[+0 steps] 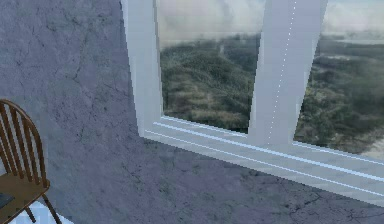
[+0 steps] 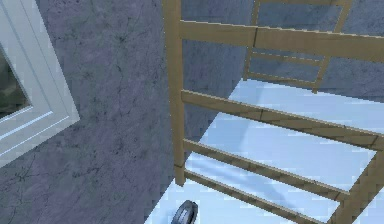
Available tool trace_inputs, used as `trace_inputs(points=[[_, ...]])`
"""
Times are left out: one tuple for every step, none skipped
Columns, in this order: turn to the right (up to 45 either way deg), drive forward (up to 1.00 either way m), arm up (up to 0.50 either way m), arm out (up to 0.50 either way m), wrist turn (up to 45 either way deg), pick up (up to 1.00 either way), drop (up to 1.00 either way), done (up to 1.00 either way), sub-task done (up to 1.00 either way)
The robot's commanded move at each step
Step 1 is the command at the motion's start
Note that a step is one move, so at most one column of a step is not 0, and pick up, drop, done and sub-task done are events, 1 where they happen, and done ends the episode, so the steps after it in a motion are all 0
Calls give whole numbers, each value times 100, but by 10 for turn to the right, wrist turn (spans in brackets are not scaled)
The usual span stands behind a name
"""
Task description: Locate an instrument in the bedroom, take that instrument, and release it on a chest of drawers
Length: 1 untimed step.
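A wooden bed frame (image 2: 262, 110) with slatted rails and no mattress stands against the blue-grey wall in the arm side view. A small dark round object (image 2: 186, 212) with a grey rim lies at the bottom edge of that view, just below the bed's lower rail; I cannot tell what it is.
A large white-framed window (image 1: 265, 90) looking onto green hills spans the forward view's right. The same window's corner (image 2: 30, 90) shows at the arm side view's left. A wooden spindle-back chair (image 1: 20, 160) stands at the forward view's lower left. Blue-grey wall (image 1: 80, 90) lies ahead.
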Motion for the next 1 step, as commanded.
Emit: trace_inputs(points=[[0,0,50,0,0,0,0,0,0]])
